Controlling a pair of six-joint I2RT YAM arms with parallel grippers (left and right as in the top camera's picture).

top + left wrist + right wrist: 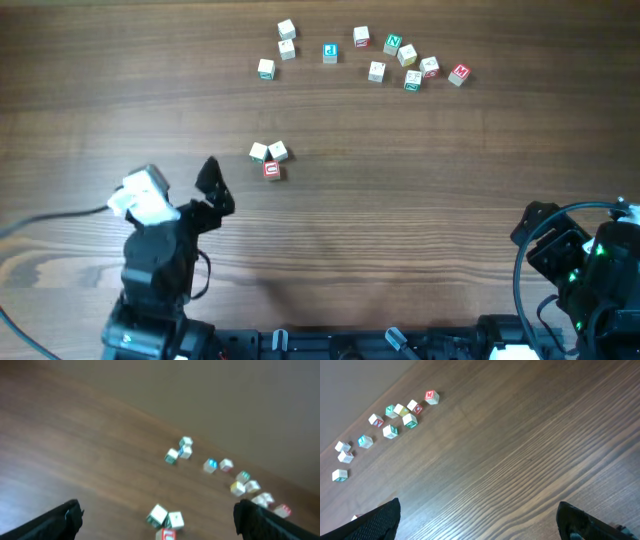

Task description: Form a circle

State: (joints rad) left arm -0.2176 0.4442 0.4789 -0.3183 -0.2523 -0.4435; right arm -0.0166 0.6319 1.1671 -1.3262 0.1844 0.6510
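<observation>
Overhead: three-cube cluster (pixel 269 157) mid-table, near left gripper (pixel 212 188); scattered cubes (pixel 375 55) farther back; right gripper (pixel 540 235) well apart.
Left wrist: jaws wide apart, blurred cluster low between them.
Right wrist: jaws wide apart, scattered cubes upper left.

Scattered letter cubes (pixel 376 71) lie in a loose arc at the far side of the wooden table (pixel 450 200).

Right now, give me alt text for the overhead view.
Three small letter blocks sit clustered on a dark wooden table, with about a dozen more blocks scattered in a loose arc farther back. The left gripper hangs open just left of the cluster; the right arm sits at the near right corner.
</observation>
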